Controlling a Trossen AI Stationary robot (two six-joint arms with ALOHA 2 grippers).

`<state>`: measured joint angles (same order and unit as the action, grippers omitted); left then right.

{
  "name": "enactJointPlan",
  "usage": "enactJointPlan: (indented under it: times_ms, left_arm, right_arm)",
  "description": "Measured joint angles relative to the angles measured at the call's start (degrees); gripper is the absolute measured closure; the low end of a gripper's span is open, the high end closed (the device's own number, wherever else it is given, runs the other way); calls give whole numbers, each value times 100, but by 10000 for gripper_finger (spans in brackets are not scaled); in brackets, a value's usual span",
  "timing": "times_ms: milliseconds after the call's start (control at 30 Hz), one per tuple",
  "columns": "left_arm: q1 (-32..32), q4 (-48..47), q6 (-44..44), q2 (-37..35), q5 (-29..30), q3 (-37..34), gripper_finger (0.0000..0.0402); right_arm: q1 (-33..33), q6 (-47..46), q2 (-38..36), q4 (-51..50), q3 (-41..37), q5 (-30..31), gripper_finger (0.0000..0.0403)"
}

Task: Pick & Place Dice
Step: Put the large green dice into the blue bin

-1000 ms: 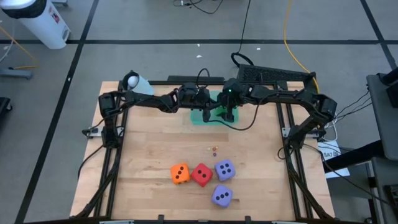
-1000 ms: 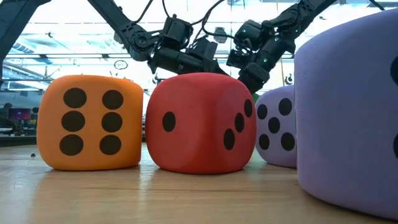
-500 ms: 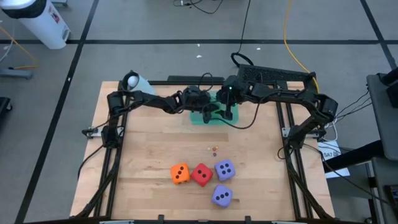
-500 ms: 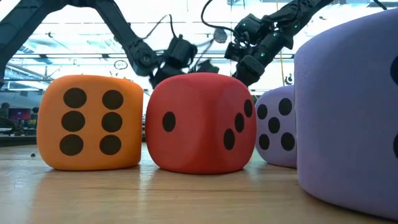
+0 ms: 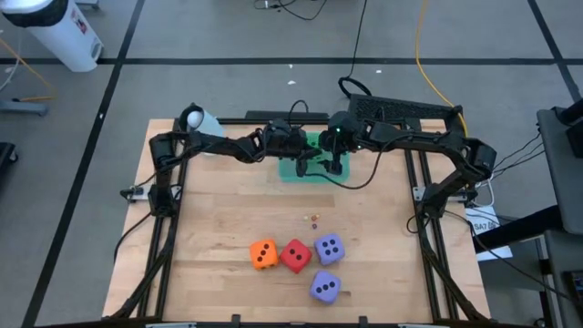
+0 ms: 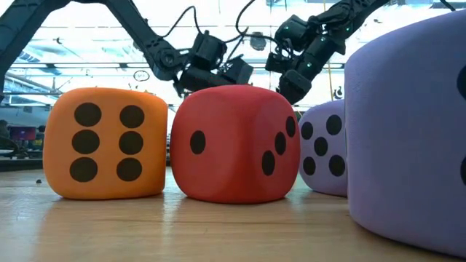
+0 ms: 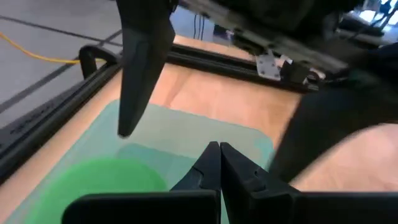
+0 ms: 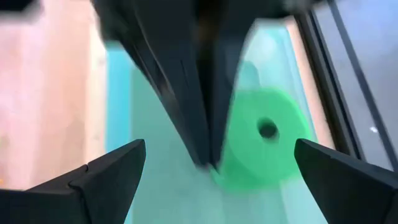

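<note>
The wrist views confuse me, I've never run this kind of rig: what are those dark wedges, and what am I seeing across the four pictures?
Two dark robot arms work at a wooden table. The high view looks straight down, the low view looks level across the tabletop, and each wrist view looks past that arm's own fingers: those are the wedges. The left end effector is shut and holds nothing. The right end effector is open and empty. Both are over the green mat at the far edge, by the green die that lies on it. Nearer the front lie the orange die, the red die and two purple dice.
</note>
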<state>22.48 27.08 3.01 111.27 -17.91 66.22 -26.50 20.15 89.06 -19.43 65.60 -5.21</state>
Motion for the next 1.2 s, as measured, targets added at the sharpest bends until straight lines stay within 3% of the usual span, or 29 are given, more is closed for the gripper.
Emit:
enactJointPlan:
  times_ms: [300, 467, 633, 800, 900, 1067, 1133, 1200]
  left_arm:
    - [0, -994, -794, -1634, 263, -349, 401]
    - [240, -1120, -861, -2601, 603, -1182, 401]
    - [483, -1037, -442, -2945, 598, -2173, 401]
    - [575, -753, -375, -2841, 617, -2737, 401]
    - [582, -638, -378, -2824, 638, -2928, 401]
    - [601, -753, -407, -2824, 1336, -3034, 399]
    - [609, -804, -474, -2827, 1512, -3034, 397]
    - [626, -863, -531, -2827, 1464, -3034, 396]
  right_arm:
    - [-11, -290, -285, -351, -16, 227, 8]
    - [-14, -300, -628, -405, -181, 781, 10]
    - [-103, -301, -819, -261, -470, 967, 26]
    - [-186, -250, -691, -59, -687, 970, 125]
    - [-297, -260, -556, -129, -706, 943, 212]
    - [-429, -145, -352, -89, -702, 688, 371]
    - [-428, -60, -237, -85, -704, 747, 391]
    - [-428, -60, -131, 30, -700, 796, 385]
